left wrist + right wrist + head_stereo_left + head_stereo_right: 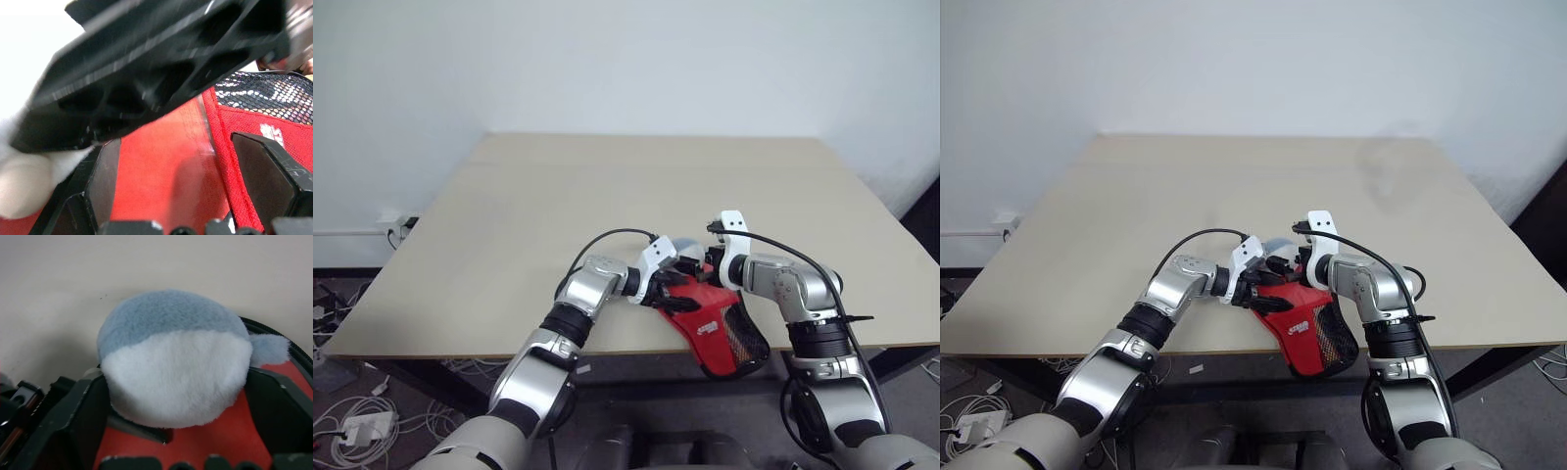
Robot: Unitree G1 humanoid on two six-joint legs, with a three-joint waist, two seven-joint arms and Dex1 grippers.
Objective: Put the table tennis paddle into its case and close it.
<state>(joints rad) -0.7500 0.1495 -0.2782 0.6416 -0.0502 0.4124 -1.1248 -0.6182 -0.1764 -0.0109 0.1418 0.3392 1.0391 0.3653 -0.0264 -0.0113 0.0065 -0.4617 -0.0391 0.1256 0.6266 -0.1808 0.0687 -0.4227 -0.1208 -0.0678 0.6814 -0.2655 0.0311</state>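
The table is seen as a broad pale surface, and the case serves as the landmark; it lies at the table's near edge, its rounded black-mesh end overhanging that edge and its narrower end pointing back over the tabletop. Both arms are brought together over the case's narrower end; the left gripper is set just beside that end on the robot's left, and the right gripper just beside it on the right. A grey-and-white plush lump rests on the red surface at that same end — in the right wrist view it sits between the right gripper's fingers, which are spread wide with no clear pinch on it. The left gripper's fingers are likewise spread, with red fabric and a seam lying between them and nothing pinched. The table tennis paddle cannot be told apart from the case's red cloth; the smooth red panel in the left wrist view may be its face, so it is judged to be at or inside the case's opening. The step in hand is judged to be closing the case, with the plush lump as the zipper's pull; it is best done by closing gently on the soft body alone — no fabric caught; the case should be held flat by the left gripper, and the overhanging end should not be nudged further off the edge.
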